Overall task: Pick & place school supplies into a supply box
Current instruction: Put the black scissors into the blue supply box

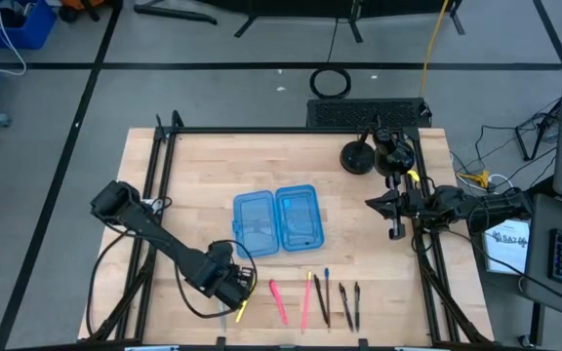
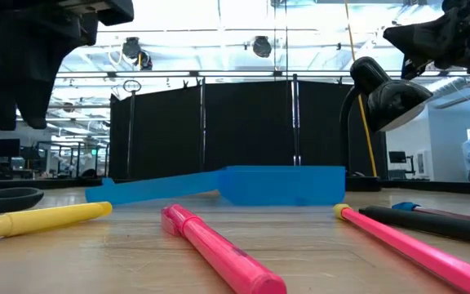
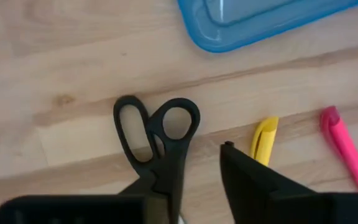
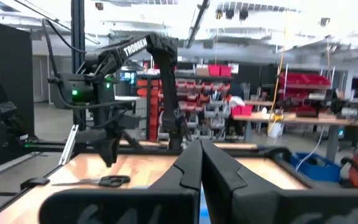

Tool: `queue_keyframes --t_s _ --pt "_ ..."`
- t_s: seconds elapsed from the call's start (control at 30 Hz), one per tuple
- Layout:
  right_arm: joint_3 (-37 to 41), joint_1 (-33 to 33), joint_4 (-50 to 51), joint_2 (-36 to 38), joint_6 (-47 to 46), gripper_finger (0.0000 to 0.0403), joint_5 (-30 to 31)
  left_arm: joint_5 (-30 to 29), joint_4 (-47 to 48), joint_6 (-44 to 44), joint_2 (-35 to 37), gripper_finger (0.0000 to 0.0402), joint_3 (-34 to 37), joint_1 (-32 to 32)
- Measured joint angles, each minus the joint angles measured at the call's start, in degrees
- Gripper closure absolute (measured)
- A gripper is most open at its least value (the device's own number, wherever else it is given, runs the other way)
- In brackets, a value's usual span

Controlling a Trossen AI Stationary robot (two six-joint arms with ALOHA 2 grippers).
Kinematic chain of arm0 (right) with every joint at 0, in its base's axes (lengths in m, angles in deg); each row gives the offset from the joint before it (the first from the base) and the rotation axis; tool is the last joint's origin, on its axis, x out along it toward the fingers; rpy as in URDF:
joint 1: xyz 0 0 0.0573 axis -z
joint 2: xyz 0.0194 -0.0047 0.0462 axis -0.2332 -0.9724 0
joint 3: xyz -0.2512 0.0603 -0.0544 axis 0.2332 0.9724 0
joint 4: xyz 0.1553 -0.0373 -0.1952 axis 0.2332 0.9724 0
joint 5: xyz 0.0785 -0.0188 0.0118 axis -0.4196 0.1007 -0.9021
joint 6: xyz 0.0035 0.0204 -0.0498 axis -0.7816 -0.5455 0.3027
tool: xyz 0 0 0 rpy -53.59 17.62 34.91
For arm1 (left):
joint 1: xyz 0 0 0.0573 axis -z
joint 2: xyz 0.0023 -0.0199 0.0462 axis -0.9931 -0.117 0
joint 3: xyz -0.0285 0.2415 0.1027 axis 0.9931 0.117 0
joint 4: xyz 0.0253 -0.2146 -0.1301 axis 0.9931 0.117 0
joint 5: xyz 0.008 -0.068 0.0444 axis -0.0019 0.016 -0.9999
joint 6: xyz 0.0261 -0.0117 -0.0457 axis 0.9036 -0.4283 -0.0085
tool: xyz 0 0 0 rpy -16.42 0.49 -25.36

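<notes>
Left gripper [image 3: 191,186] is hovering low at the table's [image 1: 193,175] near edge, fingers parted, gripping nothing. Scissors [image 3: 157,140] are lying flat right under it, yellow pen [image 3: 264,138] beside. Supply box [image 1: 277,219] is sitting open mid-table, bare wood between. Right gripper [image 4: 200,163] is waiting pinched closed at the right edge.

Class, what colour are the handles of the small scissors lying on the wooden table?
Black handles on the small scissors, clearest in the left wrist view.

"TROSSEN" in white caps on left arm [image 4: 143,48], seen fr. right wrist view.
</notes>
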Motion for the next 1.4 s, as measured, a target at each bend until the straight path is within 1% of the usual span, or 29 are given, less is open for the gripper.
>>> queue_keyframes --t_s 0.1,0.23,0.33,0.5,0.8,1.1,1.2,1.4 --pt "-0.01 0.00 -2.18 0.02 1.10 0.0403 0.00 -0.03 0.01 -3.96 0.00 0.0247 0.00 0.01" --pt "0.00 0.00 -2.92 0.00 1.21 0.0403 0.00 -0.58 0.01 -6.62 -0.97 0.0231 -0.04 0.22" --pt "-0.02 0.00 -2.98 0.00 1.26 0.0403 0.00 -0.95 0.27 -5.43 -2.82 0.0229 -0.02 0.63" --pt "0.00 0.00 -3.52 0.02 1.26 0.0403 -0.01 1.51 0.48 -5.99 -5.76 0.0229 0.02 0.70" --pt "0.00 0.00 -3.55 0.00 1.06 0.0403 -0.02 0.81 2.26 -8.08 -6.29 0.0229 0.02 0.92" --pt "0.00 0.00 -0.65 0.00 1.06 0.0403 -0.07 1.04 4.56 -10.79 -7.70 0.0229 0.02 1.69" --pt "0.00 0.00 -0.25 0.00 0.84 0.0403 -0.07 1.09 4.03 -10.81 -8.27 0.0229 0.40 1.75" --pt "0.00 0.00 -0.17 -0.02 -2.18 0.0403 -0.17 1.74 1.11 -10.59 -9.09 0.0229 3.53 1.73"
